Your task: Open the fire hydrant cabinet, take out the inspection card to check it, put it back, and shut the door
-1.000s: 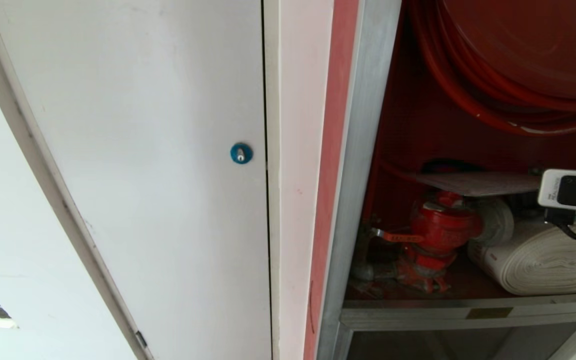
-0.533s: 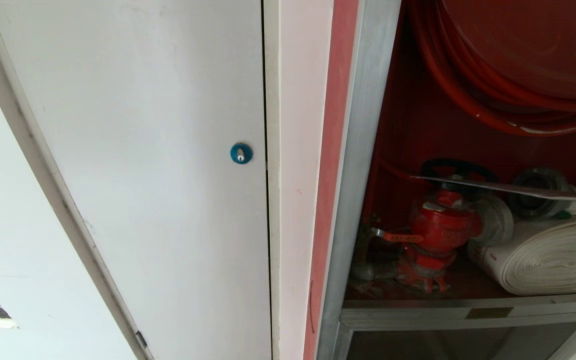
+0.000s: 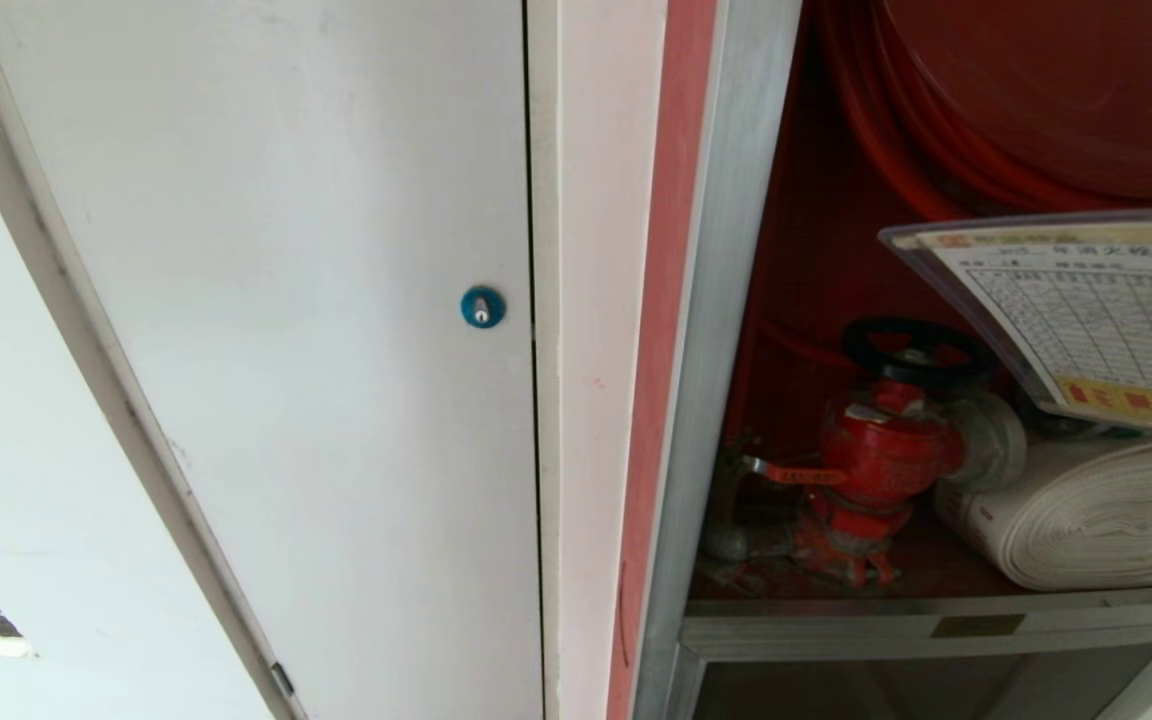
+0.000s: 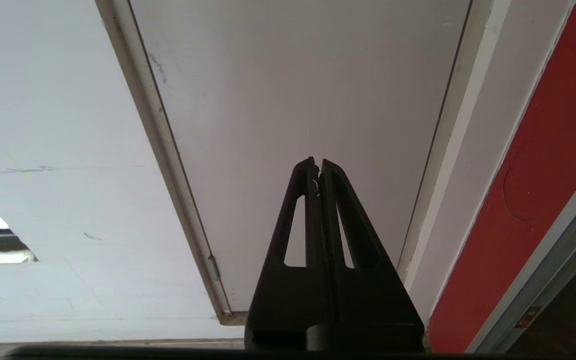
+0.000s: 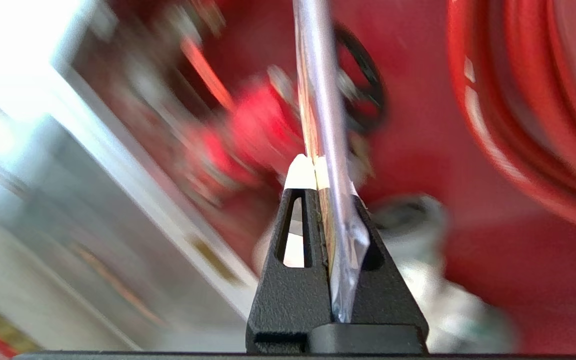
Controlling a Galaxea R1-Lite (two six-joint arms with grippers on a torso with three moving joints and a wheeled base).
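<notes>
A white wall holds the open fire hydrant cabinet (image 3: pixel 786 300). Inside sit one red reel (image 3: pixel 1036 90), one white hose roll (image 3: pixel 1106 520) and one red valve (image 3: pixel 881 455). One inspection card (image 3: pixel 1096 310) hangs at three o'clock, printed face showing, long side lying across, clamped in the right end effector (image 5: pixel 313 167). The left end effector (image 4: pixel 318 167) is pressed together.

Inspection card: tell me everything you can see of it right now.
The inspection card is a white sheet with a printed grid table and a yellow-and-red strip along its lower edge, in a glossy clear sleeve. It is tilted face-up toward the head camera, above the valve and rolled hose. The right gripper pinches its edge.
</notes>
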